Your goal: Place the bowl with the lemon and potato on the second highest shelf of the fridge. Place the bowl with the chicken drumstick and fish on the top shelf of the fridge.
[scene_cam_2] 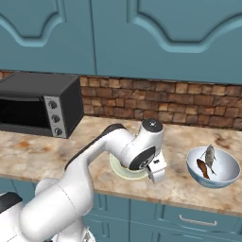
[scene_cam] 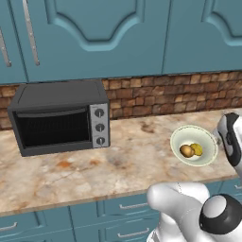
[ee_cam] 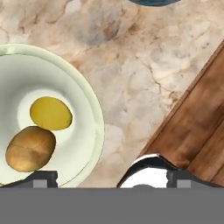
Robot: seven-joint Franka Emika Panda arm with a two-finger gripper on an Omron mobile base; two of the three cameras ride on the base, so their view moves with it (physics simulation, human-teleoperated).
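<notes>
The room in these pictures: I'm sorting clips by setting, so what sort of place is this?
A rendered home kitchen, most likely: a marble-look counter under blue cupboards, a brick backsplash, a toaster oven, and bowls of food.

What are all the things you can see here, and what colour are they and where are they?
toaster oven: one, dark grey and silver, on the counter's left, against the brick wall.
cream bowl: one, pale cream with a greenish rim, on the counter near its front edge.
lemon: one, yellow, in the cream bowl.
potato: one, tan-brown, in the cream bowl touching the lemon.
blue-grey bowl: one, pale blue-grey, on the counter right of the cream bowl.
fish: one, silvery grey, in the blue-grey bowl.
chicken drumstick: one, reddish-brown, beside the fish.
counter: one, tan marble.
gripper: one, dark-tipped, open over the cream bowl's rim.
</notes>
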